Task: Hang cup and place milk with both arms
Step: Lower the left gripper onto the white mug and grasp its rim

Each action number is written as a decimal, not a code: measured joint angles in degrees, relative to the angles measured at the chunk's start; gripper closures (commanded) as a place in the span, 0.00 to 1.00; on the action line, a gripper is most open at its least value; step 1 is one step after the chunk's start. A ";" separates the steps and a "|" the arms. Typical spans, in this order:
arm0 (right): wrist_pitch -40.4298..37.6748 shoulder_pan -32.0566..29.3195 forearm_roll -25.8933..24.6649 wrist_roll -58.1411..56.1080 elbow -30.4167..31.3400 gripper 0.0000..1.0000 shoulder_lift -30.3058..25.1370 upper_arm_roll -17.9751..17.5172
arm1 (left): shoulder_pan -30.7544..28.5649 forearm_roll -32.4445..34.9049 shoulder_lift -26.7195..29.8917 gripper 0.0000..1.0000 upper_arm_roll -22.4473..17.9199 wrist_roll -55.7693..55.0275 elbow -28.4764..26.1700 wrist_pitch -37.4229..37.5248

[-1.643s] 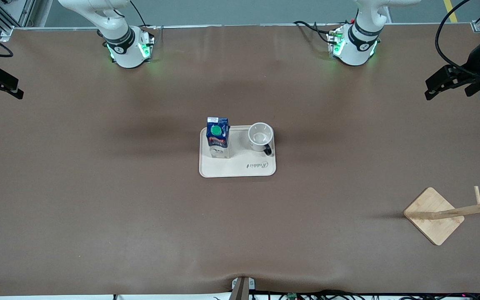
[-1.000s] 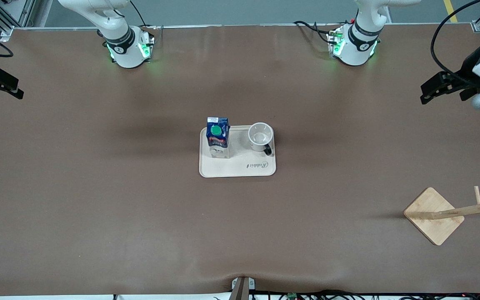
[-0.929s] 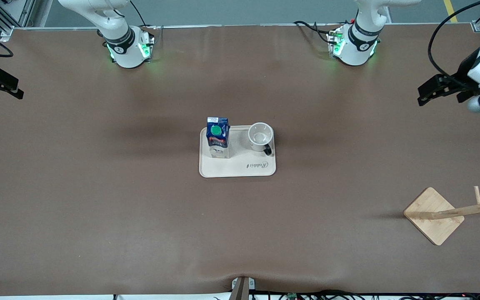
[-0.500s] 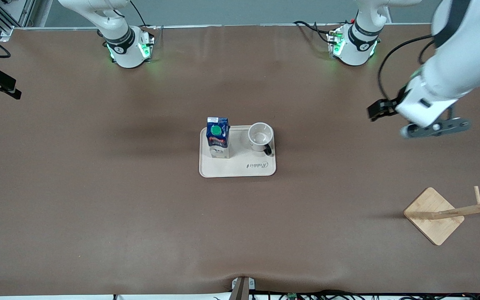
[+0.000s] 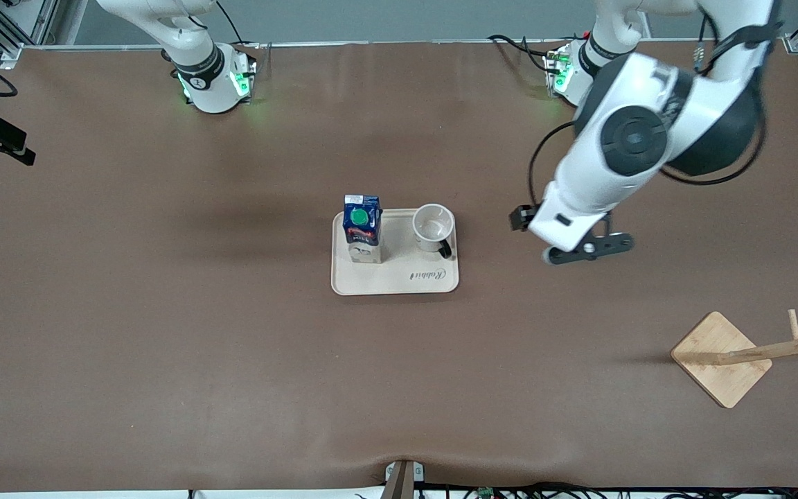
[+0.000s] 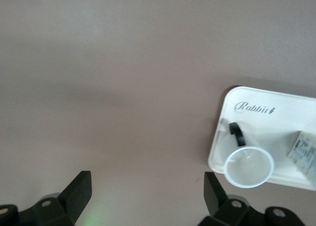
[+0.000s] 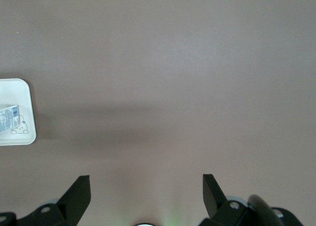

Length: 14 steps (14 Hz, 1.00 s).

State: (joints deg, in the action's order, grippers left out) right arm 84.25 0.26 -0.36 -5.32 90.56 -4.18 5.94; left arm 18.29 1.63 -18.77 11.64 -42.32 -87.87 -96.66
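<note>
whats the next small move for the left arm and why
Probably carry the left tool the rest of the way over the cup and line up on its black handle. The tool is open over bare table beside the tray, the cup stands untouched, and the right tool waits.

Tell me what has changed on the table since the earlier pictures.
The left gripper, open and empty, swung in from the table's edge toward the tray, still moving over bare table beside the cup. Cup, milk, wooden rack and the waiting right gripper stayed put.
</note>
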 measured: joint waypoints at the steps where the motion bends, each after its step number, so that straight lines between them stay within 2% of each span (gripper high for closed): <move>1: 0.00 0.00 0.00 0.00 0.00 0.00 0.01 0.00 | 1.94 0.02 -1.21 0.00 0.04 -3.76 -0.65 -1.89; 11: 0.14 -0.03 0.02 0.00 0.00 0.00 1.01 0.00 | 12.15 0.09 -3.09 0.00 0.14 -22.71 -20.73 -27.50; 12: 0.19 -0.03 0.02 0.00 0.00 0.00 1.12 0.00 | 12.62 0.09 -3.13 0.02 0.14 -23.71 -22.68 -30.20; 14: 0.20 -0.03 0.03 0.00 -0.01 0.00 1.15 0.00 | 13.15 0.09 -3.39 0.11 0.13 -25.23 -25.25 -33.57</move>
State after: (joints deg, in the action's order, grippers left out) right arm 84.45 0.24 -0.33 -5.32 90.55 -3.04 5.94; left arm 31.44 1.72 -22.16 11.76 -67.56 -113.12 -130.23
